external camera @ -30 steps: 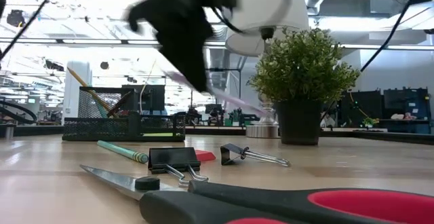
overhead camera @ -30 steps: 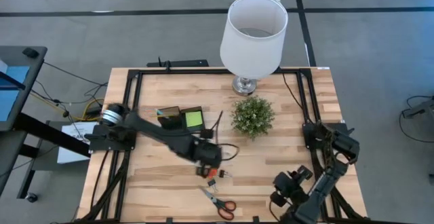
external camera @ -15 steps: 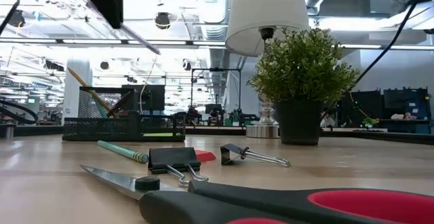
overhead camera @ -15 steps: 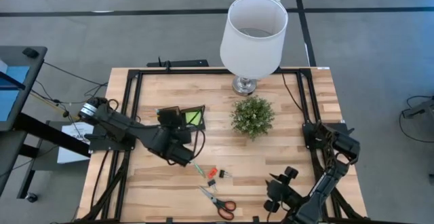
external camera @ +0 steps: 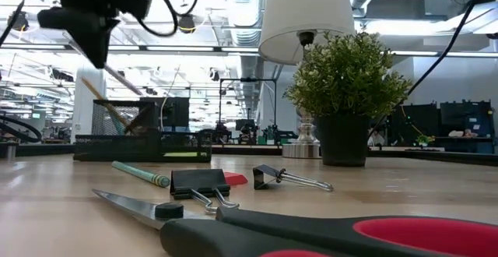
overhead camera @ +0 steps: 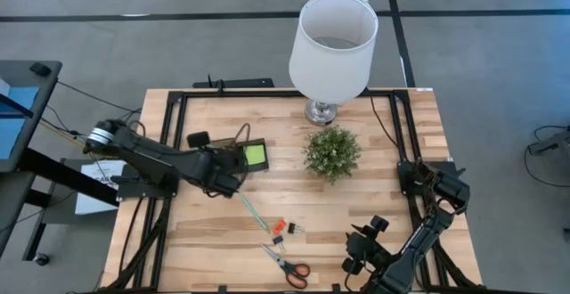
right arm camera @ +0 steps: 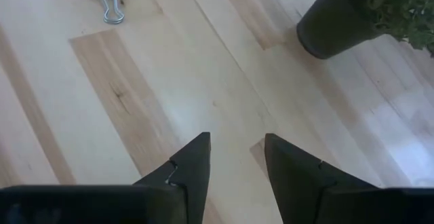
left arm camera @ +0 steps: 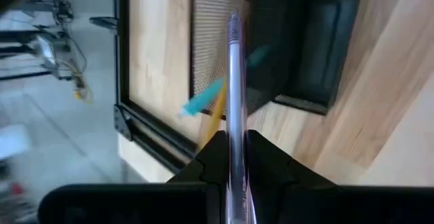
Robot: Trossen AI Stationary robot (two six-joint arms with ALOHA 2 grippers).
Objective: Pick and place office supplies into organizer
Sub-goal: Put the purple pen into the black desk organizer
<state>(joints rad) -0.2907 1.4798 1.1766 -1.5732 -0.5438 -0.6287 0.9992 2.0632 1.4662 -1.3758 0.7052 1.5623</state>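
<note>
1. The left pincer is clamped on a pink pen, raised above the surface over the organizer, the pen's tip pointing at the mesh pen compartment.
2. A teal pen and a yellow pencil stand slanted in that compartment.
3. The organizer sits on the left half of the surface, left of the plant; a green sticky pad lies in its low tray.
4. A green pen lies on the wood between the organizer and the clips.
5. An orange clip and a black clip lie together near the front; a second black clip lies just beside them.
6. The scissors lie flat at the front edge, blades pointing toward the clips.
7. The right pincer hovers low over bare wood at the front right, its fingers apart and holding nothing.
8. The lamp stands at the back, behind the plant.
</note>
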